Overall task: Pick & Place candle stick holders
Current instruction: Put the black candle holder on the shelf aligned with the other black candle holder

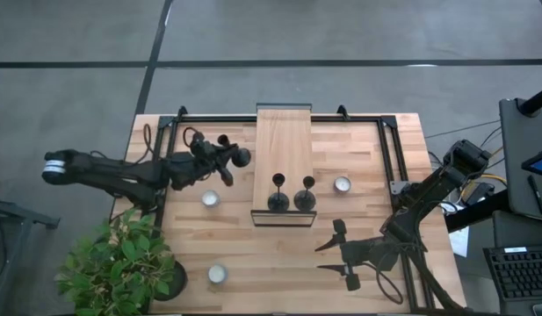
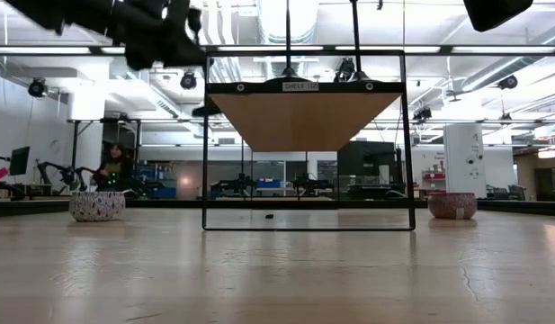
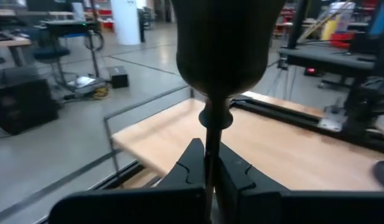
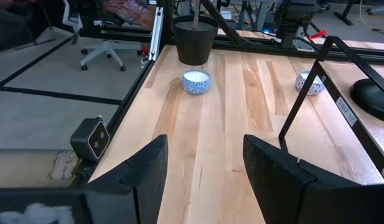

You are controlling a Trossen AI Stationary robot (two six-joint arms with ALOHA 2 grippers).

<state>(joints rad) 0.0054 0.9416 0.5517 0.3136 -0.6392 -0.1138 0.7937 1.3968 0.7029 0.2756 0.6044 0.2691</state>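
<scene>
My left gripper [image 1: 225, 151] is shut on one black candle stick holder [image 3: 221, 50], held in the air to the left of the raised wooden shelf board [image 1: 284, 140]. In the low view this gripper [image 2: 160, 40] shows high up, left of the shelf. Two more black holders [image 1: 278, 195] [image 1: 306, 193] stand upright on their disc bases at the near end of the board. My right gripper [image 1: 341, 250] is open and empty over the table's near right part; its fingers stand well apart in the right wrist view [image 4: 204, 168]. My left gripper pinches the holder's thin stem [image 3: 208, 163] between its two fingers, just below the knob under the cup [image 3: 223, 43]. The base end reaches out past the fingertips. The holder is lifted clear of the table and shelf. The high view shows its base.
Three small white candle bowls sit on the table [image 1: 210, 199] [image 1: 342, 184] [image 1: 217, 274]. A potted plant [image 1: 121, 263] stands at the near left corner. The shelf's black wire frame [image 2: 205, 144] stands mid-table. A black rail frame [image 1: 389, 140] runs along the table's edges.
</scene>
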